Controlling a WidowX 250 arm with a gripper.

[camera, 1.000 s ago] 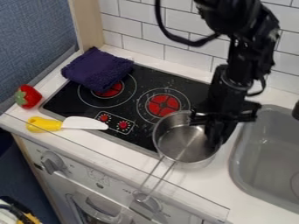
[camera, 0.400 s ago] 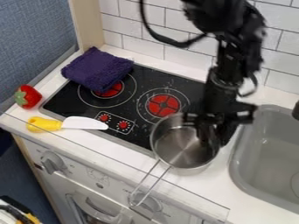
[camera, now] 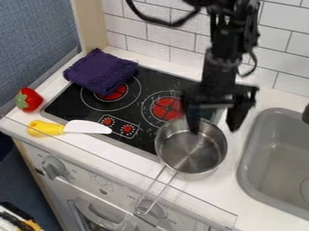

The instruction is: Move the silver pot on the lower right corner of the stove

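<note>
My tool (camera: pixel 216 121) spread open at far rim | silver pot (camera: pixel 192 151) upright, straddling stove's (camera: pixel 66 106) lower right corner and table (camera: pixel 232 180) | placing looks nearly done; I judge only withdrawal left

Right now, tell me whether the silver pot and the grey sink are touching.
Apart. The camera view shows a strip of white counter running between the side of the silver pot and the near rim of the grey sink.
</note>
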